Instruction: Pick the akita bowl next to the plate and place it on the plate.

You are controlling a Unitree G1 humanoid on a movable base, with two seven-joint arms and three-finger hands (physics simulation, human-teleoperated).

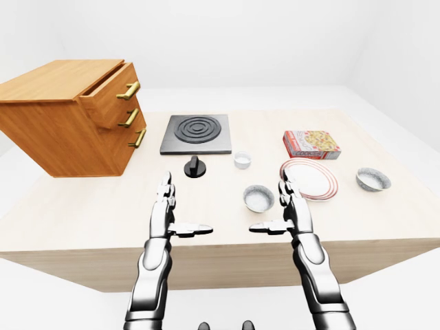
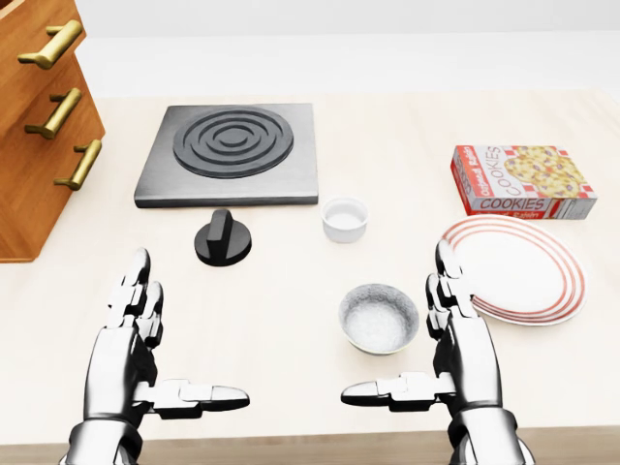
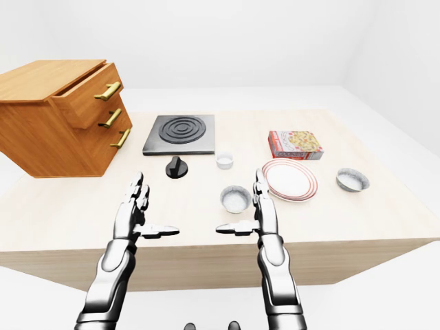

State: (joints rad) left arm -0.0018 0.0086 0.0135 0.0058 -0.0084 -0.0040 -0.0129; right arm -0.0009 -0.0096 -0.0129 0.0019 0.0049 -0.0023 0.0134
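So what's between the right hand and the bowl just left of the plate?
Nothing: in the head view only a narrow strip of bare table separates the right hand from the bowl; its open fingers stand beside it, not touching.

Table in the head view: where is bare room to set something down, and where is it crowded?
Bare: between the cabinet and knob, above the left hand; also between stove and cookie box. Crowded: bowl, right hand and plate sit close together, white cup above.

Shiny silver left hand [image 2: 123, 360], matching right hand [image 2: 467, 356], a thumb and jointed fingers [image 2: 137, 289] each, dark seams between links, chrome-plated forearms [image 1: 150, 271], black gaps at joints
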